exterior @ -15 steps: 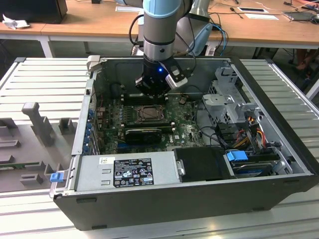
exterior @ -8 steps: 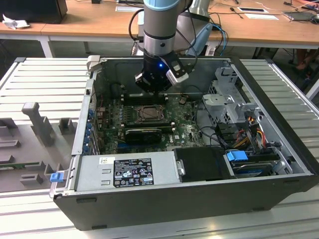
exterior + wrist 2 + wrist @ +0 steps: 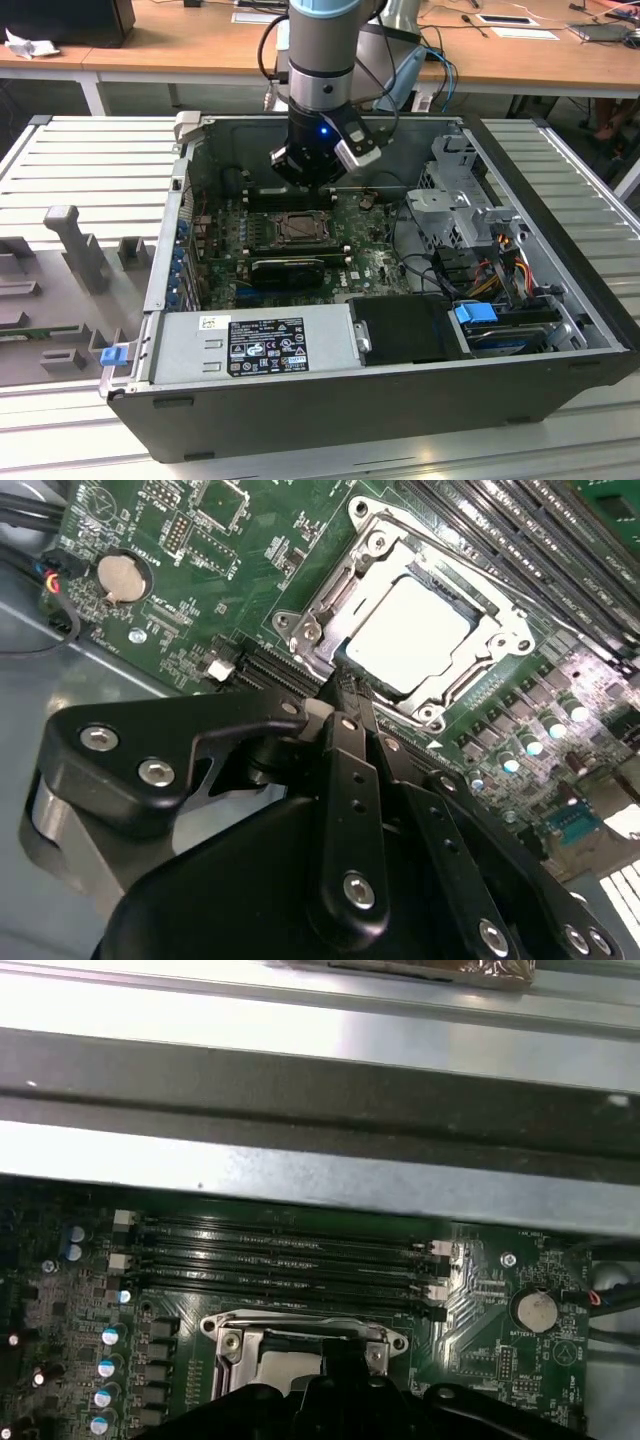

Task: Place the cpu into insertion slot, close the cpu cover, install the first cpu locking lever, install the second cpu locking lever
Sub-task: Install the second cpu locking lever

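Jaws: fingers pressed together, tips meeting at the near edge of the socket; whether the gripper (image 3: 345, 685) holds anything cannot be told.
Cpu: the cpu (image 3: 408, 632) lies flat in the insertion slot (image 3: 298, 228), pale face showing.
Cover: the cpu cover (image 3: 500, 630) frames the chip, lying down around it.
Open room: memory slots (image 3: 280, 1255) run just beside the socket; a coin cell (image 3: 122, 577) sits well apart.
Surroundings: motherboard (image 3: 365, 262) inside an open computer case (image 3: 560, 250) on a slatted table (image 3: 90, 170).
Hidden: the locking levers' state is hard to tell.

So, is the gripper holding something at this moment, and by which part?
It cannot be told. The gripper sits low at the edge of the cpu cover, which lies closed over the cpu, and its fingertips are pressed together, but whether anything is between them does not show.
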